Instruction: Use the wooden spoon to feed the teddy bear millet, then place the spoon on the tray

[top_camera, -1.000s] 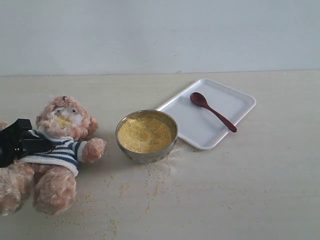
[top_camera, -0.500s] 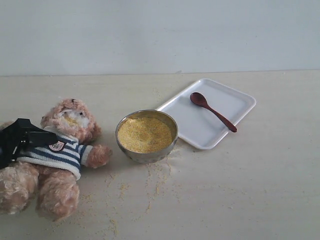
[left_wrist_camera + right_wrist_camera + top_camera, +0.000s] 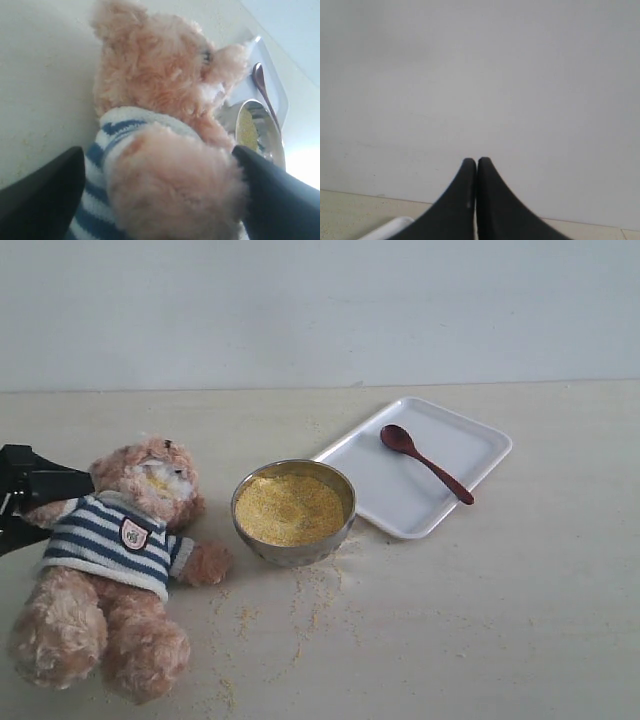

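Note:
The teddy bear (image 3: 115, 570) lies on its back at the left, with yellow grains on its muzzle (image 3: 160, 480). My left gripper (image 3: 45, 485) is at the left edge beside its shoulder. In the left wrist view that gripper (image 3: 156, 152) is open, its jaws wide apart on either side of the bear's (image 3: 165, 100) fluffy arm. Millet (image 3: 290, 508) fills the steel bowl (image 3: 293, 545) in the middle. The wooden spoon (image 3: 425, 462) lies on the white tray (image 3: 400, 510) behind the bowl. My right gripper (image 3: 476, 161) is shut on nothing and faces the wall.
Loose millet specks (image 3: 300, 610) are scattered on the table in front of the bowl and beside the bear. A pale wall runs along the table's far edge. The left wrist view also catches the bowl (image 3: 255, 130) and the spoon (image 3: 260, 82) beyond the bear's head.
The bear has tipped back and slid toward the front, lying flatter with its chest badge showing. My left gripper has risen a little, off the bear's shirt.

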You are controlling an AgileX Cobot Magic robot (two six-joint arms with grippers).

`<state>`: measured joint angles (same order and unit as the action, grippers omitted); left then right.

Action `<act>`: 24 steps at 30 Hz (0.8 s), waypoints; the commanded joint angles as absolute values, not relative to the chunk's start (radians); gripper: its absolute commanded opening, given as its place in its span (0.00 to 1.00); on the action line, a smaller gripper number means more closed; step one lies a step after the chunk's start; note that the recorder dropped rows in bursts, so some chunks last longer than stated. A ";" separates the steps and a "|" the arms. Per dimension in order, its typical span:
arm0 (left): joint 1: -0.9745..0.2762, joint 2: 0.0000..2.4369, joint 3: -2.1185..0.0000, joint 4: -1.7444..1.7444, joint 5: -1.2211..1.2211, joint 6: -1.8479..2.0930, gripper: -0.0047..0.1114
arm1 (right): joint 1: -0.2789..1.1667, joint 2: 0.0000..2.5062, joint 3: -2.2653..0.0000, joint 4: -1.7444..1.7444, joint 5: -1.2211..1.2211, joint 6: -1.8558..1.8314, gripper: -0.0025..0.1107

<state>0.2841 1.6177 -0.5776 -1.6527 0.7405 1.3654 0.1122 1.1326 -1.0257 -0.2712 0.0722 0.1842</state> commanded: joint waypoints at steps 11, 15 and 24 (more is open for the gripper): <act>0.402 1.313 -0.582 -1.383 0.508 0.886 0.09 | 0.110 1.130 -1.025 -0.263 0.069 0.184 0.02; 0.402 1.235 -0.582 -1.416 0.323 0.809 0.08 | 0.110 1.130 -1.025 -0.263 0.069 0.184 0.02; 0.402 1.073 -0.582 -1.418 -0.108 0.591 0.08 | 0.110 1.130 -1.025 -0.263 0.071 0.186 0.02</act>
<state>0.3989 1.1240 -0.5793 -1.4055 0.0316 0.6301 0.1122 1.1326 -1.0257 -0.2610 0.0722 0.1842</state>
